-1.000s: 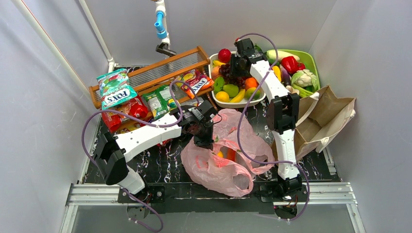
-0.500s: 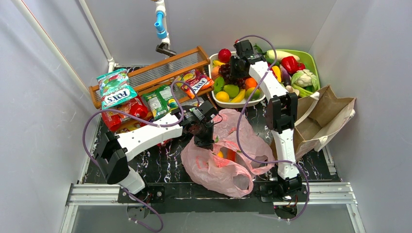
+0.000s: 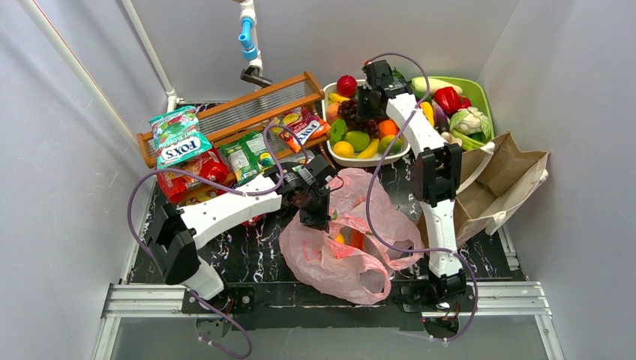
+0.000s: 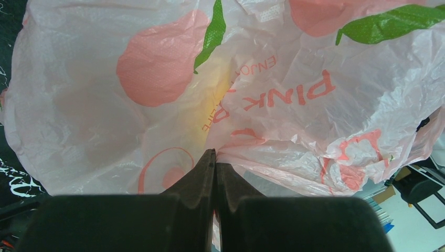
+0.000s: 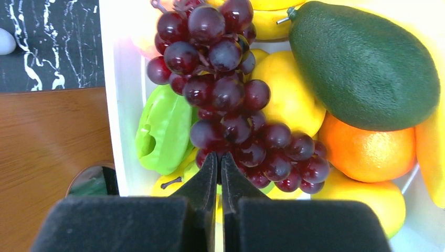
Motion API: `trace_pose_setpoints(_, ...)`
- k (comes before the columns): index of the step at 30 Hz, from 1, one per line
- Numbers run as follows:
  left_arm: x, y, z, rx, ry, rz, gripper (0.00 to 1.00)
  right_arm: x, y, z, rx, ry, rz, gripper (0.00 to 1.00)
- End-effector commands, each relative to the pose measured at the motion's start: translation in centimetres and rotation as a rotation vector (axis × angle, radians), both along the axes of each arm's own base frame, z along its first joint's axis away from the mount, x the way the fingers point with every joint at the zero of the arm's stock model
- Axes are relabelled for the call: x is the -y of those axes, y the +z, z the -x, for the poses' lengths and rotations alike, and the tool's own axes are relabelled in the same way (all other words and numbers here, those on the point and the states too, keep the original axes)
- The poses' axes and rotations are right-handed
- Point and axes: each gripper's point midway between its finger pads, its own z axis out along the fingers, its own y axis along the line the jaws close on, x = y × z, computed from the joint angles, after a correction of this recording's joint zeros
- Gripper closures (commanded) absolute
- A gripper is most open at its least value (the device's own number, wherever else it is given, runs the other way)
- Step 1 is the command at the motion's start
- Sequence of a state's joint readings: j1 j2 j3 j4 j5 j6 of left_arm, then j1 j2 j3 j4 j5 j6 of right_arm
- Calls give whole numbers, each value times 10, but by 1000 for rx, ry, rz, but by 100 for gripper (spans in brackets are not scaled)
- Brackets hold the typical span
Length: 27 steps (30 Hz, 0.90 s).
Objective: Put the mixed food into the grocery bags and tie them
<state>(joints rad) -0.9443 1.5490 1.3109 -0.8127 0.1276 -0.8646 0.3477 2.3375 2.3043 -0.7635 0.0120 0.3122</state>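
Currently, in the left wrist view, you see the left gripper (image 4: pixel 215 156) with its jaws pressed together on a fold of the pink bag (image 4: pixel 294 94), which fills the frame above the fingertips. In the top view this bag lies crumpled at lower centre, and the brown paper bag (image 3: pixel 502 187) stands at the right edge.

In the right wrist view, the right gripper (image 5: pixel 219 157) has its jaws fully together, tips touching the lower end of the grapes (image 5: pixel 231 100). You cannot tell whether a stem is caught between them. The grapes lie in the white basket (image 5: pixel 123 105), beside a green fruit (image 5: pixel 162 128) and an avocado (image 5: pixel 362 63).
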Motion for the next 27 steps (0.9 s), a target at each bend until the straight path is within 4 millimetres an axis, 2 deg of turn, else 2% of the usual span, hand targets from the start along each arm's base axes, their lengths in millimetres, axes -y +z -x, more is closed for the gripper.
trace_pose_setpoints(1,1,20,-3,21,5,23,100,7,104,7,175,-13,-74,99)
trace_pose_setpoints(7,1,26,-5,31,5,22,100,8,153,31,234,8,-129,99)
trace_pose_setpoints(15,3,39,-9,54,10,32,100,13,207,65,294,24,-189,99)
trace_pose_setpoints(16,3,42,-10,59,10,35,100,14,218,74,303,30,-206,99)
trace_pose_setpoints(18,6,51,-13,73,11,47,100,16,249,106,327,54,-260,99)
trace_pose_setpoints(19,6,52,-13,74,10,44,100,16,254,112,329,62,-271,99)
trace_pose_setpoints(22,8,62,-19,99,1,40,100,17,281,150,340,97,-335,99)
trace_pose_setpoints(25,10,71,-23,117,-8,38,100,25,302,198,353,143,-375,99)
trace_pose_setpoints(27,10,78,-27,132,-11,43,100,33,307,237,349,175,-387,99)
